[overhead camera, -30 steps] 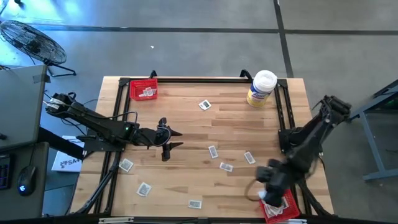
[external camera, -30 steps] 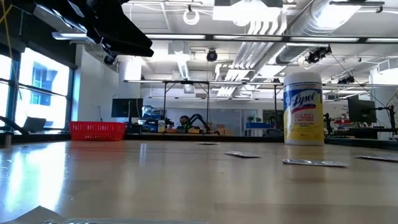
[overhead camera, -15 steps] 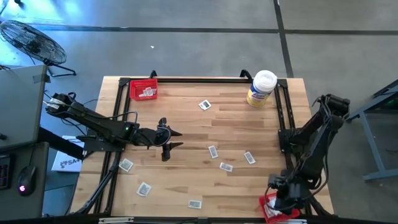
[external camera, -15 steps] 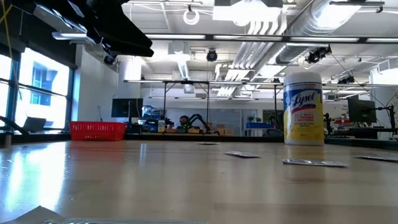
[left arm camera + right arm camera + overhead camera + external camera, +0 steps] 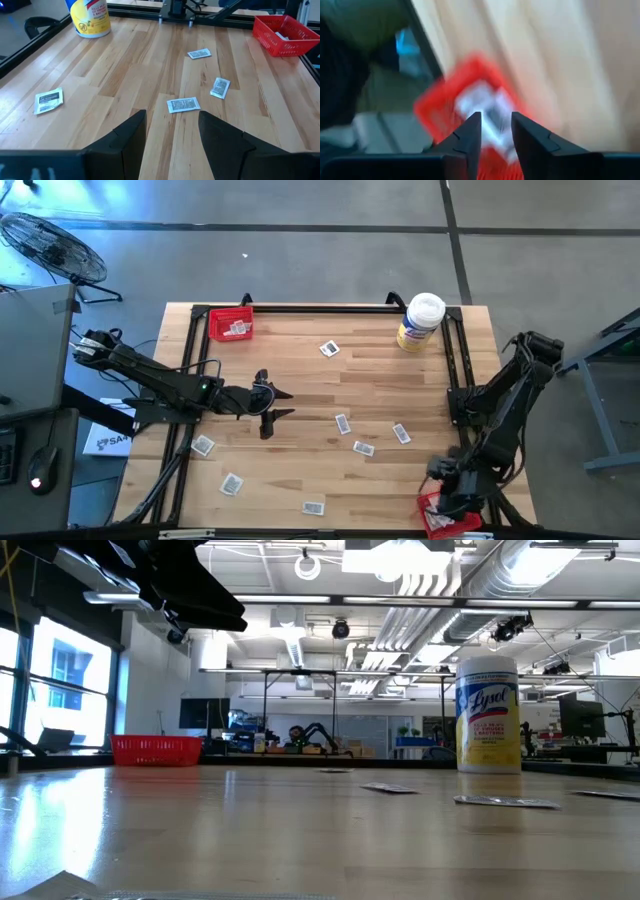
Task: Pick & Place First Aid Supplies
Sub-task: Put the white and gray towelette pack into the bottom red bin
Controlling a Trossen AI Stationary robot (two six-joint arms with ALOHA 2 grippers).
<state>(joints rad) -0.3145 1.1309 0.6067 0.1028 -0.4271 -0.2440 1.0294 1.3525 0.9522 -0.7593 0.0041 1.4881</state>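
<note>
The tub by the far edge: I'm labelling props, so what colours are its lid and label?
White lid, yellow label on the tub; clearest in the low view.

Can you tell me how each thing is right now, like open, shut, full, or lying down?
Left gripper: fingers open, holding nothing, over the table's middle.
Right gripper: fingers apart, above the near red tray.
Near red tray: packets inside.
Far red tray: packets inside.
Loose packets: lying flat on the table.
Yellow-labelled tub: upright, lid on.

The tub [image 5: 488, 715] bears a label reading "Lysol".
</note>
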